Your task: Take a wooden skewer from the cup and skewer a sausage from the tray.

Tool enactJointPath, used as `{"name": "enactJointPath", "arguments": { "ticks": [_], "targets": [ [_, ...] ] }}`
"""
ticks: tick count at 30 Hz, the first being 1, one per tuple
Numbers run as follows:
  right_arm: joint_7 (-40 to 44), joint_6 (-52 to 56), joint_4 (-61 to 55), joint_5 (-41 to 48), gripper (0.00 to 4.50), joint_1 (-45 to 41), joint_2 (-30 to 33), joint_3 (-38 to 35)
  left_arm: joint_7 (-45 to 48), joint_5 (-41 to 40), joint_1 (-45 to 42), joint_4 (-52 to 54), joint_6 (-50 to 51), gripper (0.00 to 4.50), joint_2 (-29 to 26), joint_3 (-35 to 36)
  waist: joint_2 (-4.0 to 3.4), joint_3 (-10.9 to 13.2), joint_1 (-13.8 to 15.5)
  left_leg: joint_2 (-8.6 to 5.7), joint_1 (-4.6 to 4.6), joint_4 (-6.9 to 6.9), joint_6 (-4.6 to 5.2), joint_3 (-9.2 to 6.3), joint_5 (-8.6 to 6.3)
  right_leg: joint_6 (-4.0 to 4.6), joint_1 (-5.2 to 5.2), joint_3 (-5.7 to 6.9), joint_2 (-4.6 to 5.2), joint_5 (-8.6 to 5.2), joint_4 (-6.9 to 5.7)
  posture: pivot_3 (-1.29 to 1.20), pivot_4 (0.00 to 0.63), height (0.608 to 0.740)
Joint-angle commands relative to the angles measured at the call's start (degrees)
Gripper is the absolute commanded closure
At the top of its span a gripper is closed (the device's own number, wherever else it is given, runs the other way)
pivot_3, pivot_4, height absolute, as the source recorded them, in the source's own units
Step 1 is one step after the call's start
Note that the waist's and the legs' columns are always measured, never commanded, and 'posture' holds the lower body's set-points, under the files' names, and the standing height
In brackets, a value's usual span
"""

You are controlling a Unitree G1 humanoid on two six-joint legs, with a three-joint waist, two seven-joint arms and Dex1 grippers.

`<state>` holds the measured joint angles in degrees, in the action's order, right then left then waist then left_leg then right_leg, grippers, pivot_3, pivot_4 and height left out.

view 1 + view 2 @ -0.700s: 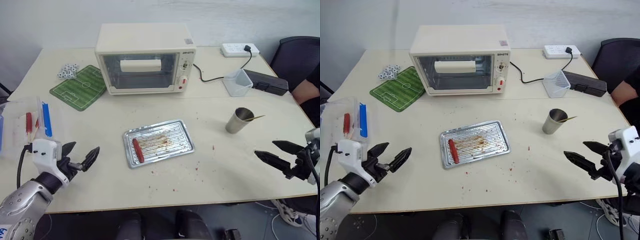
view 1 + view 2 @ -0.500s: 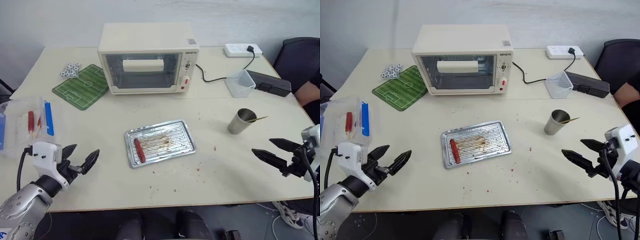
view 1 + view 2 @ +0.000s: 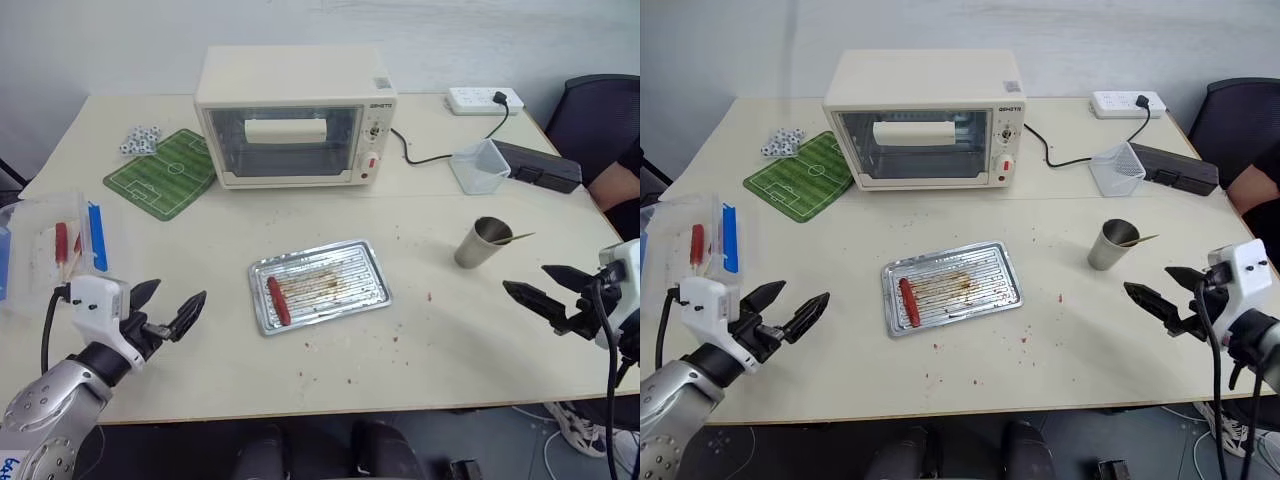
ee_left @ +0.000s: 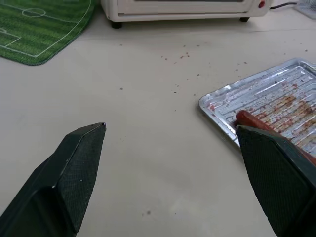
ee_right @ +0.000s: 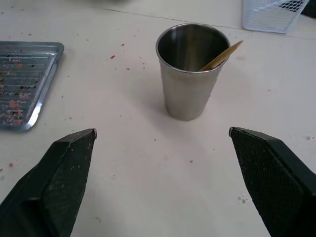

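Both end effectors wide open, holding nothing: cup point(image 5: 190, 71) with skewer point(image 5: 220, 56) dead ahead of the right end effector point(image 3: 1168, 294), tray point(image 3: 362, 263) near the left end effector point(image 3: 172, 308).

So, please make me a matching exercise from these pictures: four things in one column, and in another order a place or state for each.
Things:
1. sausage
2. wooden skewer
3. cup
4. left end effector

Places or states:
A. stands upright on the table, to the right of the tray
B. open, holds nothing
C. leans inside the cup, tip over the rim
D. lies at the left end of the tray

Pairs: 1-D, 2-C, 3-A, 4-B
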<state>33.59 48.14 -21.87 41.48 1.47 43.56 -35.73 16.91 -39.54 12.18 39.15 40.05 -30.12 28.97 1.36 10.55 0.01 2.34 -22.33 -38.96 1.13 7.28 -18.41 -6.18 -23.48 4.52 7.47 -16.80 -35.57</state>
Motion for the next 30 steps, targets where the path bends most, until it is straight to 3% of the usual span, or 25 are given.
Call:
{"name": "enactJointPath", "arguments": {
  "ticks": [1,10,18,20,24,30],
  "targets": [
    [-6.13,-0.23,-0.77,1.73,0.00,-3.41,-4.24,-0.88,4.93,-3.09,-3.95,-0.40,-0.18,0.02,-2.52,-2.81,-0.01,-0.01,0.03,0.00,0.00,0.00,-0.01,0.00,0.01,0.00,0.00,0.01,0.00,0.00,-0.01,0.00,0.150,0.740],
    [-15.88,-1.79,0.39,4.20,0.00,-10.74,-13.66,-0.37,18.00,-8.43,-20.66,-5.57,1.84,0.02,-9.53,-12.73,-0.14,0.04,-0.09,-0.01,-0.03,0.01,-0.04,0.10,0.02,-0.02,-0.07,0.16,-0.36,0.01,-0.07,0.00,0.150,0.740],
    [-18.33,-5.21,4.37,2.77,0.00,-14.65,-15.87,1.51,21.36,-7.68,-27.60,-6.66,1.48,0.02,-9.22,-18.83,-0.15,0.04,-0.21,0.22,-0.01,-0.01,-0.07,0.28,0.04,-0.08,-0.10,-0.06,-0.77,0.04,-0.06,0.00,0.150,0.740],
    [-18.24,-6.21,5.62,2.17,0.39,-15.33,-16.28,2.58,21.36,-6.82,-28.64,-7.67,0.96,0.00,-8.72,-19.62,-0.15,0.04,-0.22,0.26,0.00,-0.01,-0.08,0.33,0.04,-0.09,-0.12,-0.11,-0.81,0.05,-0.06,0.00,0.150,0.740],
    [-18.54,-7.88,7.26,1.57,1.62,-16.22,-16.91,3.90,21.14,-6.32,-30.30,-8.45,0.55,0.00,-8.03,-20.35,-0.17,0.05,-0.21,0.35,0.01,-0.01,-0.13,0.35,0.06,-0.08,-0.15,-0.11,-0.90,0.05,-0.06,0.00,0.150,0.740],
    [-18.52,-8.87,8.38,1.93,1.62,-17.05,-17.18,4.73,20.65,-5.72,-31.96,-8.97,0.41,0.00,-7.28,-20.87,-0.18,0.06,-0.18,0.35,0.01,-0.01,-0.13,0.37,0.06,-0.09,-0.15,-0.14,-0.89,0.05,-0.10,0.00,0.150,0.740]
  ]
}}
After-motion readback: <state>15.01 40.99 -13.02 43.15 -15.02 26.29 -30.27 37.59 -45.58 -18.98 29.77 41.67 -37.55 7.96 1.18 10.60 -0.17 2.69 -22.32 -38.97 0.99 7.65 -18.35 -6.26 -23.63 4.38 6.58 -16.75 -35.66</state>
